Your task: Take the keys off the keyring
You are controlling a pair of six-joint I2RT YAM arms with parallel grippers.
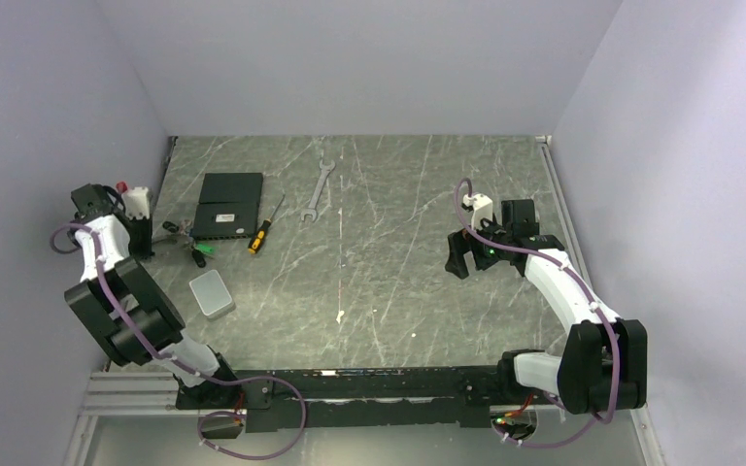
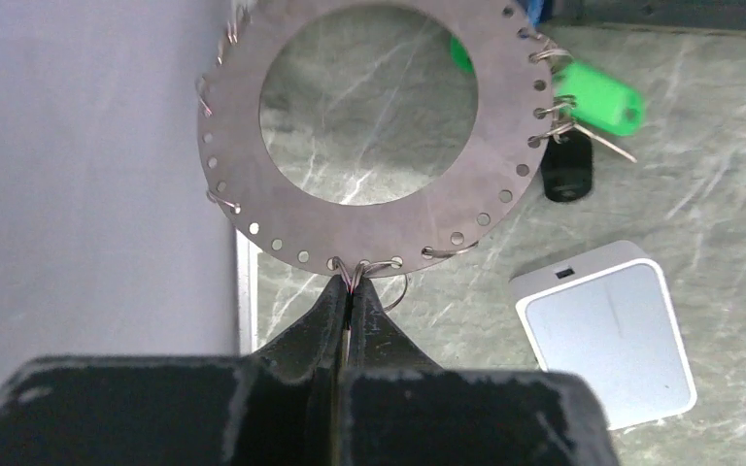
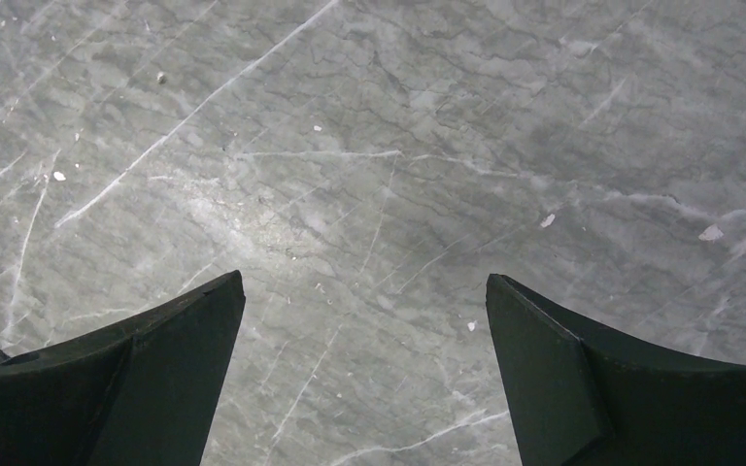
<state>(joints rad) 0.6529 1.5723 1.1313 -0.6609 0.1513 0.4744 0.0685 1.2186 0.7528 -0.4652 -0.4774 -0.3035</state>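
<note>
Down at the table's (image 1: 398,291) left edge, the left gripper (image 2: 353,291) has its fingers (image 2: 322,316) pressed together. They are clamped on the keyring (image 2: 253,184) at its 6 o'clock rim, where thin wire loops (image 2: 374,267) thread through small holes. From the left wrist, the keyring stands straight ahead of the fingertips at 12 o'clock. It is a flat grey hoop with the marble showing through its wide centre. The keys (image 2: 597,97), with green plastic heads, hang off its rim at about 2 o'clock, and a black fob (image 2: 566,173) lies just below them. A pale grey box (image 2: 607,330) lies at 4 o'clock from the hoop, apart from it. The right gripper (image 3: 364,291) hangs over bare marble well to the right, its fingers wide apart and holding nothing.
</note>
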